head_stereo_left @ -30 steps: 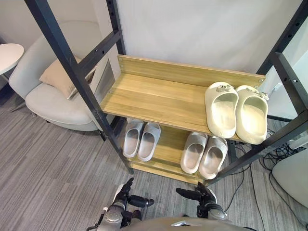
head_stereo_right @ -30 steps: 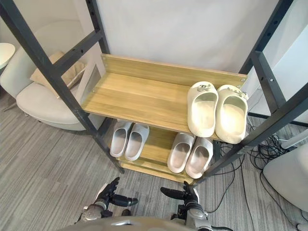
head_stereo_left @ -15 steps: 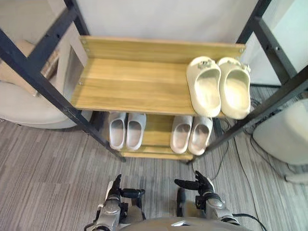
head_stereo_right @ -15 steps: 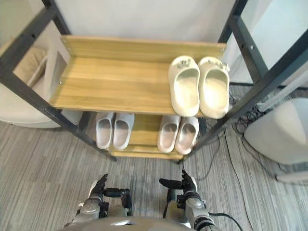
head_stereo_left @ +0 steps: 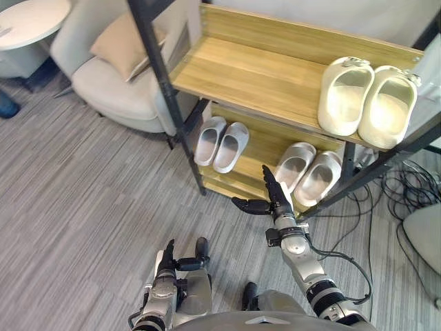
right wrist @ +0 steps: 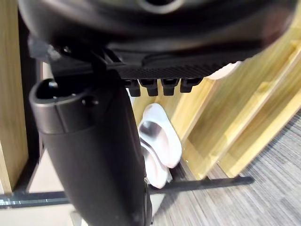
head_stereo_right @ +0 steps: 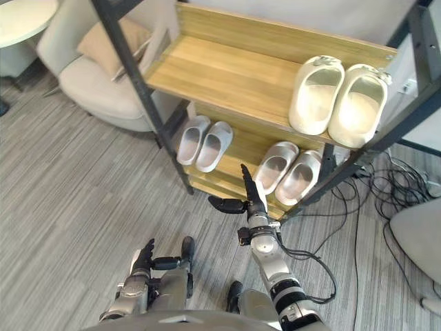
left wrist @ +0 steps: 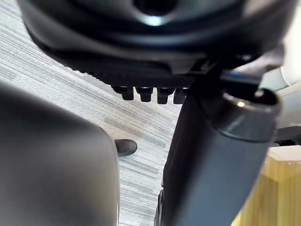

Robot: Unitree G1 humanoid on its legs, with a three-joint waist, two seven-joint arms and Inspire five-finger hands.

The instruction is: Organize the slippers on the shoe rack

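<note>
Left eye view: open right hand (head_stereo_left: pixel 278 204) near grey slippers (head_stereo_left: pixel 295 164).

A home-like lounge corner is suggested by a shoe rack (head_stereo_left: pixel 275 76) of slippers (head_stereo_left: pixel 343 96), a cushioned armchair (head_stereo_left: pixel 114 100) and carpet (head_stereo_left: pixel 83 207).

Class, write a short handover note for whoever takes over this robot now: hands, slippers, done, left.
Left hand: open, low, holding nothing.
Right hand: open, raised before the lower shelf near the grey pair, empty.
Cream pair: upper shelf of the shoe rack, right side. White pair: lower left.
Done: all pairs shelved side by side.
Left: perhaps straightening the grey pair.
</note>
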